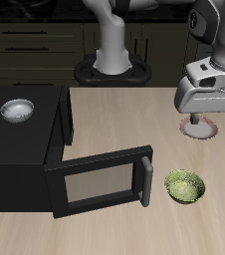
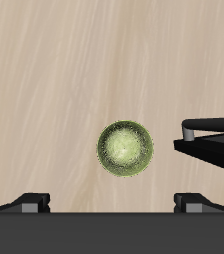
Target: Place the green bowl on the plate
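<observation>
The green bowl [image 1: 184, 186] stands upright on the wooden table near its front edge, just beside the open microwave door. It also shows in the wrist view [image 2: 125, 148], below the gripper and empty. The plate [image 1: 200, 130] with its pinkish-red rim lies farther back on the table, only slightly hidden behind my gripper [image 1: 210, 114]. The gripper hangs high above the table, over the plate's area and farther back than the bowl. Its fingertips [image 2: 30, 201] stand wide apart in the wrist view, so my gripper [image 2: 111, 203] is open and holds nothing.
A black microwave [image 1: 25, 139] takes up one side of the table, with a silver-grey metal bowl [image 1: 17, 109] on top. Its door [image 1: 105, 179] swings open toward the front edge, and the door handle [image 2: 215, 139] ends close to the green bowl.
</observation>
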You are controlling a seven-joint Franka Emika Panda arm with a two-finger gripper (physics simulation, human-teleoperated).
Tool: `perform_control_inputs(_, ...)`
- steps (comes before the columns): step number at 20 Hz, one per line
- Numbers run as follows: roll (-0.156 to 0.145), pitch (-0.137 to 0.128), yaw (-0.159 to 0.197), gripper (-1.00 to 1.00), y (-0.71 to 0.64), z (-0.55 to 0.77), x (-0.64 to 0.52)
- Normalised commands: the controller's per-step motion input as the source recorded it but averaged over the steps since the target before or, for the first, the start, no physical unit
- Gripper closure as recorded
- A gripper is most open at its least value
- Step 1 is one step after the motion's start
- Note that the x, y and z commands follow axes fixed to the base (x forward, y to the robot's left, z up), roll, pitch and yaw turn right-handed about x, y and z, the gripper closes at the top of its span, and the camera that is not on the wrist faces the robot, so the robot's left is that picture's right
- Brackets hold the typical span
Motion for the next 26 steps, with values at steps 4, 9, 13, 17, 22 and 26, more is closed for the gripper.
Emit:
perform_control_inputs(4, 0.016, 0.015, 0.010, -1.00, 0.11, -0.12, -0.10)
perform_control_inputs(9, 0.018, 0.013, 0.019, -1.00, 0.09, -0.17, 0.06)
perform_control_inputs(13, -0.002, 0.011, 0.018, -1.00, -0.04, -0.14, 0.07)
perform_control_inputs(17, -0.001, 0.010, 0.024, -1.00, 0.00, -0.14, 0.12)
perform_control_inputs(22, -0.009, 0.036, 0.022, -1.00, 0.08, -0.31, 0.27)
perform_control_inputs(26, -0.006, 0.017, 0.013, -1.00, 0.01, -0.23, 0.08)
